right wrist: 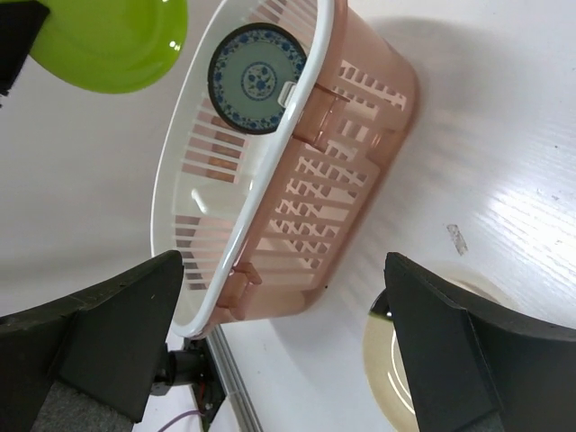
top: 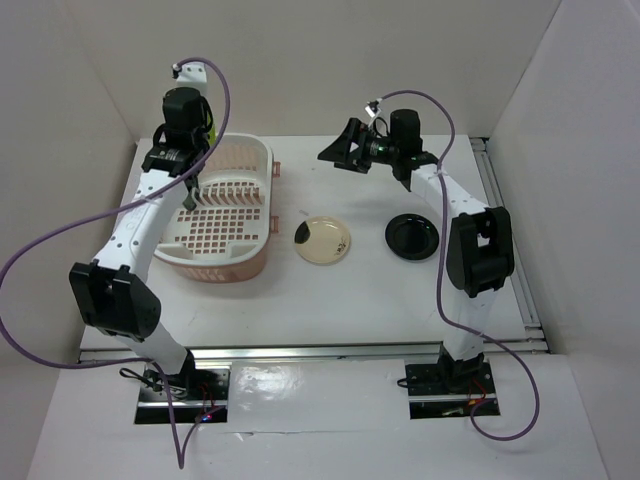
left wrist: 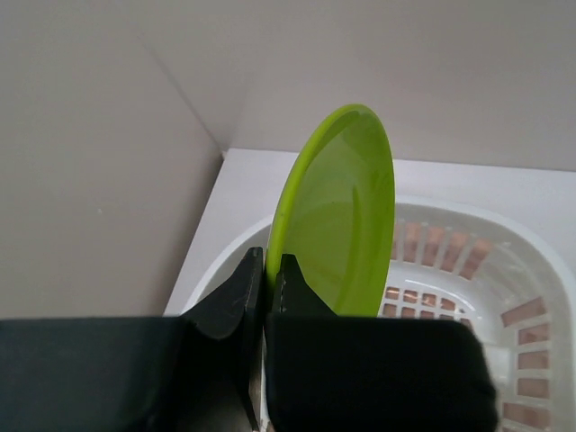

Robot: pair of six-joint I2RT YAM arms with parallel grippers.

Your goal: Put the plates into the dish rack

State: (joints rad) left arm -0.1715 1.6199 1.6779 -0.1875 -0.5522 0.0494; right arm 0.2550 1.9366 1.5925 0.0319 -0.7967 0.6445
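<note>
Top external: dish rack (top: 262,152) sits by the desk's left edge, cream plate (top: 322,240) and black plate (top: 413,236) lie between it and the right edge, right claw (top: 345,147) spread apart. Left wrist: left claw (left wrist: 265,270) clamps the green plate (left wrist: 337,216) by its rim only, above the rack, so it may pivot and miss a slot. Right wrist: it could knock the blue plate (right wrist: 256,79) standing inside.

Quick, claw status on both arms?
Left claw: closed on the green plate.
Right claw: open, holding nothing.
</note>
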